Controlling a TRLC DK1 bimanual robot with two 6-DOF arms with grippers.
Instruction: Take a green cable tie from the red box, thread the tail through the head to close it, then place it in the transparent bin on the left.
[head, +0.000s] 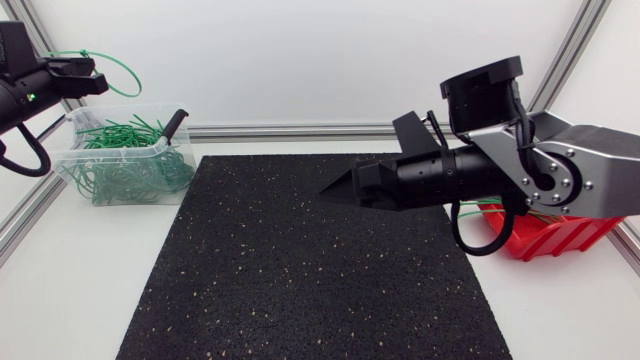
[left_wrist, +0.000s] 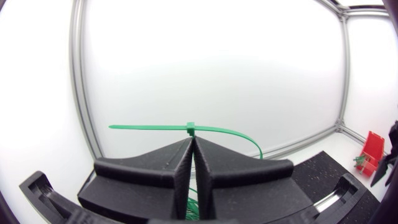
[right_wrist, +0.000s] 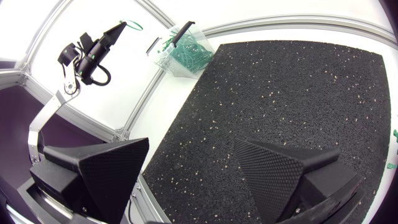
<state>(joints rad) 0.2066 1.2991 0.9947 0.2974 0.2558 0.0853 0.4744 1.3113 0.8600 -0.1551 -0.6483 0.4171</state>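
Black mat (head: 310, 270) covers the table (head: 60, 300); at ten o'clock my left tool (head: 92, 78) clenches a green cable tie (head: 125, 72) above the transparent bin (head: 70, 160). My right tool (right_wrist: 193, 168), released, hangs over the middle of the mat.

1 L gripper (left_wrist: 191, 142), 1 R gripper (right_wrist: 193, 142), 1 red box (head: 552, 238), 1 clear bin (head: 70, 160), 1 mat (head: 300, 280), 1 green tie (left_wrist: 214, 129) held, heaps of ties (head: 125, 172) in bin, too many to count.
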